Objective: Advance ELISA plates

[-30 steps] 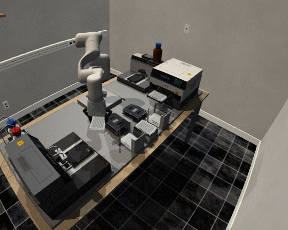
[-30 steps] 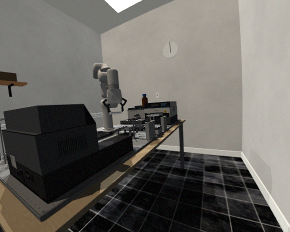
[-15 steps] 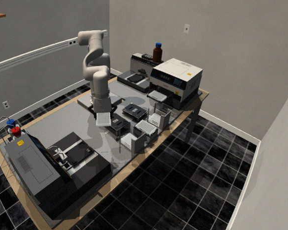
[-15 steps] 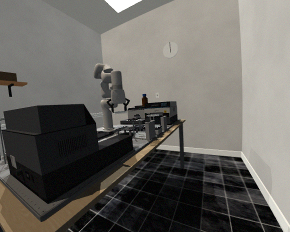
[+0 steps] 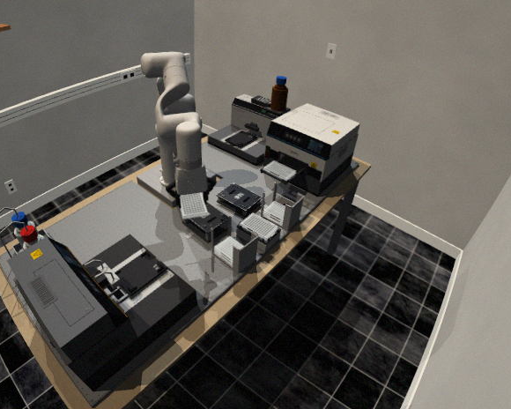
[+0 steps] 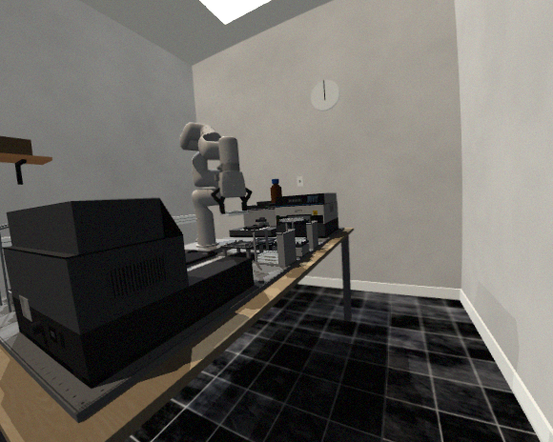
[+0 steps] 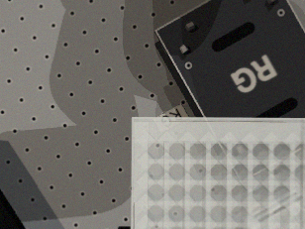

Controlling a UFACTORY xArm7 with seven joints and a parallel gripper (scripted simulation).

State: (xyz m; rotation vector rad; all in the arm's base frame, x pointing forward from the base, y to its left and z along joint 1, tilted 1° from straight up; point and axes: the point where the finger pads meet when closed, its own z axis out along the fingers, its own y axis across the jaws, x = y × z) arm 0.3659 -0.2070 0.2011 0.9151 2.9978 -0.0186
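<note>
My gripper [image 6: 233,208] is shut on a clear well plate [image 5: 194,205] [image 7: 218,177] and holds it level above the deck. The plate's label cannot be read. In the wrist view the plate fills the lower right, and the dark regrip nest marked RG [image 7: 237,57] [image 5: 208,225] lies just beyond its far edge. In the top view the plate hangs over the far left side of that nest, below the arm's wrist. Another plate [image 5: 259,226] sits on a dark block to the right, and one [image 5: 279,170] lies on the tray of the white instrument [image 5: 314,132].
Two tall stack racks [image 5: 243,256] [image 5: 292,211] with plates stand at the front edge. A black nest [image 5: 240,198] lies behind RG. A low instrument [image 5: 243,140] with a brown bottle [image 5: 279,93] is at the back. A large grey machine [image 5: 58,300] fills the left end.
</note>
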